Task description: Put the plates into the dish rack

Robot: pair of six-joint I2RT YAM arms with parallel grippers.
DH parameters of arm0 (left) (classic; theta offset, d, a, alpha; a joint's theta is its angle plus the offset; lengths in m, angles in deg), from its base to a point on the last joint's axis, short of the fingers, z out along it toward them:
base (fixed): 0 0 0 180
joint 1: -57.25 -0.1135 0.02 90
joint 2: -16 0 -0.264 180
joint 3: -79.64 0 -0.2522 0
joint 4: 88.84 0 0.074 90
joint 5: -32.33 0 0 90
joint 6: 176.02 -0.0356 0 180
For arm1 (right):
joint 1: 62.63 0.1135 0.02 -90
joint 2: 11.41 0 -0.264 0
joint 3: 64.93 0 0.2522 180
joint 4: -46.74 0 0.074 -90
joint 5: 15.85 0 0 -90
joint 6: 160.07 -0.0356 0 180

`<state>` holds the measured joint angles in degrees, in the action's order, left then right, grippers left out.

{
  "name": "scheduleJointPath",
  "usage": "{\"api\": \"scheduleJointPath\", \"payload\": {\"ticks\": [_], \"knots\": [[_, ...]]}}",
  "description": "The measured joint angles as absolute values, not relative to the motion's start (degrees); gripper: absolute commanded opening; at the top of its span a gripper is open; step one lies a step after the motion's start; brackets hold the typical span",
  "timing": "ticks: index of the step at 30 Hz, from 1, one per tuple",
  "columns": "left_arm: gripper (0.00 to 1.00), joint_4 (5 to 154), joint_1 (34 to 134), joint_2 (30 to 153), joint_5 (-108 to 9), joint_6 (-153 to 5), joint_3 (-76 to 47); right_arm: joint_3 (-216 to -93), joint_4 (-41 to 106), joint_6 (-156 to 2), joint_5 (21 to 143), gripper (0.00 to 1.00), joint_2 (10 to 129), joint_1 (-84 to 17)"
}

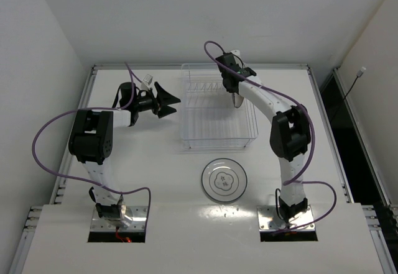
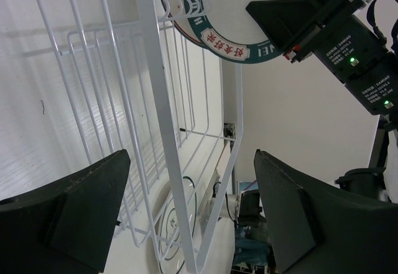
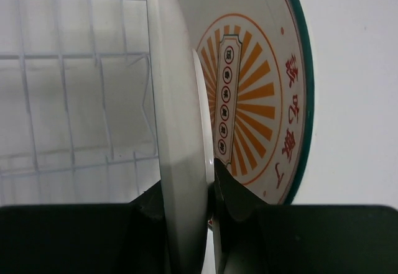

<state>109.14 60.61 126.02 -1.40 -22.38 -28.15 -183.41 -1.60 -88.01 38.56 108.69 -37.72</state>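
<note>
Right arm [image 1: 287, 131] outstretched, plate [image 3: 183, 131] above rack [image 1: 211, 138]

arms [image 1: 99, 168]: white links, black joints | cables [image 1: 35, 142]: purple | pincer fingers [image 2: 68, 218]: black wedges | motor LEDs [image 2: 353, 61]: green

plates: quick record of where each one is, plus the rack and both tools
rack: mid table, beyond the arm bases
left tool: open, empty, by the rack's left side
right tool: shut on held plate, over the rack's right part
held plate: upright, edge-on to the right wrist camera
sunburst plate: upright, just beyond the held plate
third plate: flat on the table, near side of the rack, untouched
</note>
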Motion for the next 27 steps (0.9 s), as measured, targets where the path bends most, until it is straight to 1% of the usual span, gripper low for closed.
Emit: {"api": "scheduleJointPath", "payload": {"ticks": [3, 4, 7, 9, 10, 12, 15, 16, 18, 19, 21, 24, 26, 27], "knots": [[0.79, 109.1, 60.6, 126.0, -1.3, -22.4, -28.1, -182.6, -0.2, -88.1, 39.9, 0.18, 108.7, -38.3], [0.79, 109.1, 60.6, 126.0, -1.3, -22.4, -28.0, -182.6, 0.0, -88.1, 40.1, 0.25, 108.7, -38.3], [0.79, 109.2, 60.6, 126.0, -1.3, -22.4, -27.7, -182.5, 0.3, -87.9, 40.1, 0.28, 108.7, -38.6], [0.79, 109.2, 60.6, 126.0, -1.3, -22.4, -27.7, -182.5, 0.4, -88.1, 40.1, 0.38, 108.6, -38.7], [0.79, 109.2, 60.6, 126.0, -1.2, -22.4, -27.6, -182.5, 0.3, -88.1, 40.2, 0.47, 108.4, -38.8], [0.79, 109.2, 60.6, 126.0, -1.0, -22.3, -27.6, -182.0, 0.5, -88.6, 40.8, 0.53, 107.4, -38.8], [0.79, 109.2, 60.6, 126.0, -0.9, -22.3, -27.5, -178.7, 0.8, -89.0, 42.0, 0.58, 102.5, -38.3], [0.79, 109.2, 60.6, 126.0, -0.9, -22.3, -27.5, -177.4, 1.0, -89.2, 42.6, 0.62, 100.3, -38.2], [0.79, 109.2, 60.6, 126.0, -0.6, -22.3, -27.5, -174.2, 0.0, -89.6, 42.8, 0.67, 94.4, -38.2], [0.79, 109.2, 60.6, 126.0, -0.4, -22.3, -27.5, -171.4, -0.1, -89.8, 43.2, 0.73, 90.1, -38.5], [0.79, 109.1, 60.6, 126.0, -0.3, -22.3, -27.5, -164.6, -0.1, -90.2, 45.9, 0.79, 79.9, -39.4], [0.79, 108.9, 60.6, 126.0, 0.0, -22.4, -27.4, -153.5, -1.8, -91.4, 53.6, 0.8, 61.9, -41.4], [0.79, 108.2, 60.6, 126.0, 0.0, -22.7, -27.1, -145.9, -0.7, -92.4, 60.2, 0.8, 52.7, -42.9], [0.79, 107.8, 60.6, 126.0, 0.0, -23.0, -26.9, -141.8, -1.6, -92.9, 63.9, 0.79, 48.8, -43.5]]}}
